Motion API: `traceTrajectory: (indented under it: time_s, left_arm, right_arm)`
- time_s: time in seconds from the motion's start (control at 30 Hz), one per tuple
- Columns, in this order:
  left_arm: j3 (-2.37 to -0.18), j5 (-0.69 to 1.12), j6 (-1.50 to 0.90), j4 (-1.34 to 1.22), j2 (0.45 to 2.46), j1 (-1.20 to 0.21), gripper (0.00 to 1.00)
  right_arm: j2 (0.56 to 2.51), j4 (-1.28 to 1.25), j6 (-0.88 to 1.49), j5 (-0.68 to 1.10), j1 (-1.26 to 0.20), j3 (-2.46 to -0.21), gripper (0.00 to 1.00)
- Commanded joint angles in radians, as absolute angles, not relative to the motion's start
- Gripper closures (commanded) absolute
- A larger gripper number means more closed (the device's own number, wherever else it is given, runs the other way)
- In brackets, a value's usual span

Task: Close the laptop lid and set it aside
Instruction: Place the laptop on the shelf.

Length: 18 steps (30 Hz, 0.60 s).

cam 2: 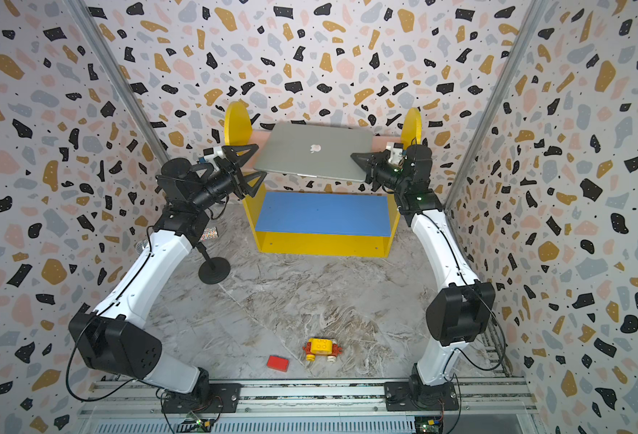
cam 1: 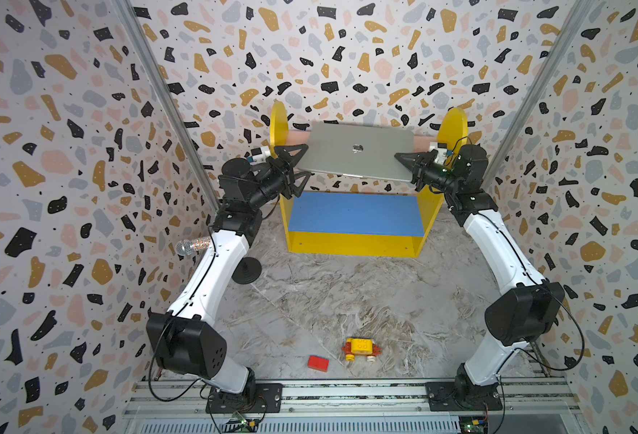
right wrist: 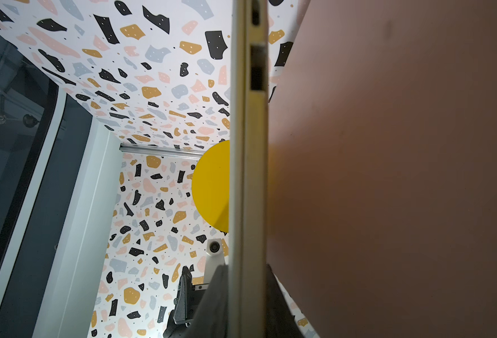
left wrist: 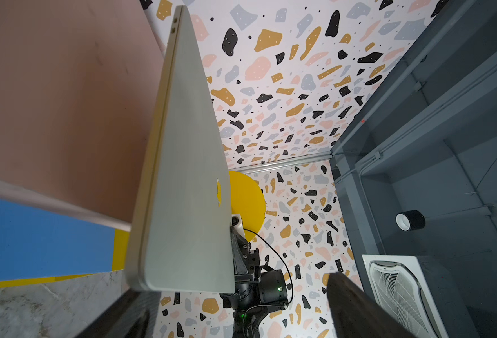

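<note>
Bright, even light (soft blur, bowed edges)

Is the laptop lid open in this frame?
No, the laptop lid is folded shut, showing only its silver outside with the logo.

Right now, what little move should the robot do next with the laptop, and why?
Probably slide the left gripper sideways, clear of the closed laptop. Its jaws stand open around one edge, the laptop seems to rest on the pink shelf, and the right gripper is clamped on the other edge.
</note>
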<state>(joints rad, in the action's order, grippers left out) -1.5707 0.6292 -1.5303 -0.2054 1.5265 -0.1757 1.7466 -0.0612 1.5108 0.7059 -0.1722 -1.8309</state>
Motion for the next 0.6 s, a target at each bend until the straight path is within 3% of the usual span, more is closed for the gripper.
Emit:
traceTrajectory:
  time_s: [0.0,0.3,0.57]
  left_arm:
    - [-1.575,0.630,-1.512,-0.312,1.460,-0.167,0.09]
    - [-1.527,0.615,-1.516,-0.312,1.410,-0.161,0.08]
    - [-1.534,0.621,-1.524,-0.318,1.401,-0.156,0.08]
  right_arm:
    - [1.671,-0.081,1.474,0.486,-0.109,-1.893,1.00]
    - [1.672,0.140,1.394,0.453,-0.108,-1.999,1.00]
    - [1.709,0.375,1.307,0.448,-0.108,-2.137,0.72]
